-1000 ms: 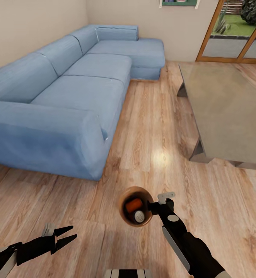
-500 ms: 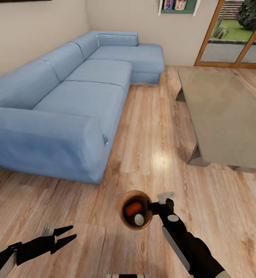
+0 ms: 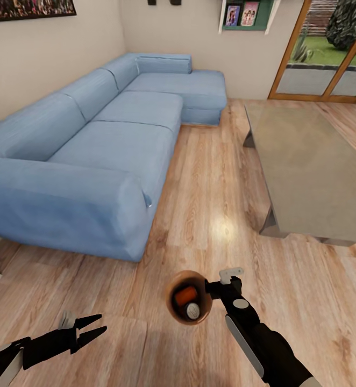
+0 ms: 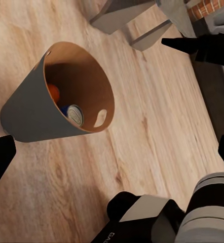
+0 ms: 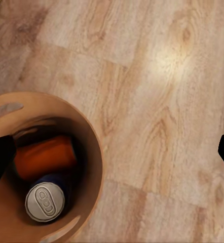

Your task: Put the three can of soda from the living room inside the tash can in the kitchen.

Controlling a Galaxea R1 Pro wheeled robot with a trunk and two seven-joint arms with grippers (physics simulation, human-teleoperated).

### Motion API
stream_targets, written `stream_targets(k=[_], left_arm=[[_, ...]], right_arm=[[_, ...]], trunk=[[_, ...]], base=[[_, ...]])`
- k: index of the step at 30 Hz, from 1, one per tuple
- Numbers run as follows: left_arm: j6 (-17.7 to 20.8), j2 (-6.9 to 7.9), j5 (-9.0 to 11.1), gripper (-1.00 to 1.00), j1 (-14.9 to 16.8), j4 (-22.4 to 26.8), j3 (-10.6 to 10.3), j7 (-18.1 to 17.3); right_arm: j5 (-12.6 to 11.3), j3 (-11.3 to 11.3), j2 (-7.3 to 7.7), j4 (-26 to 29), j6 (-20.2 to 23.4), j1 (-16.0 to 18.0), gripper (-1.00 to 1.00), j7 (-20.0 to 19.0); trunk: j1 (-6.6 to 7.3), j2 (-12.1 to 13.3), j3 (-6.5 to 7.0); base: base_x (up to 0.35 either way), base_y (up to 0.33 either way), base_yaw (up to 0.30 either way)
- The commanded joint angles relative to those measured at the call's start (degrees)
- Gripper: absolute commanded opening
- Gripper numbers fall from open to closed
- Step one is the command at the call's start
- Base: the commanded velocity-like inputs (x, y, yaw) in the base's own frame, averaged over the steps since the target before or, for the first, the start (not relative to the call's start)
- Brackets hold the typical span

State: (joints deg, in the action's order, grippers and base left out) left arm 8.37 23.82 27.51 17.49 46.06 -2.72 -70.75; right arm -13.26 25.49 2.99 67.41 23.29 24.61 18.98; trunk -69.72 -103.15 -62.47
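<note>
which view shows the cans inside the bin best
The right wrist view: it looks straight down into the bin, showing an orange can and a silver can top. The head view shows both, small. The left wrist view shows only slivers past the rim.

Camera tilted up: sofa (image 3: 92, 156), grey table (image 3: 312, 161) lower in head view

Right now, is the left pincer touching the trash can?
Apart. In the head view the left pincer hangs open over bare floor, with a clear stretch of wood planks between it and the trash can, which stands on the floor.
</note>
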Motion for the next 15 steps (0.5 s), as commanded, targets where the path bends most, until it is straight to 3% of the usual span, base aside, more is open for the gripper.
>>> stream_targets(k=[1,15], left_arm=[[0.0,0.00,0.0,1.00,0.0,0.0,0.0,0.0],[0.0,0.00,0.0,1.00,0.0,0.0,0.0,0.0]], right_arm=[[0.0,0.0,0.00,0.0,0.0,0.0,1.00,0.0],[0.0,0.0,0.00,0.0,0.0,0.0,1.00,0.0]], trunk=[[0.23,0.4,0.28],[3.30,6.0,4.12]], base=[[0.000,0.000,0.000],[0.000,0.000,0.000]])
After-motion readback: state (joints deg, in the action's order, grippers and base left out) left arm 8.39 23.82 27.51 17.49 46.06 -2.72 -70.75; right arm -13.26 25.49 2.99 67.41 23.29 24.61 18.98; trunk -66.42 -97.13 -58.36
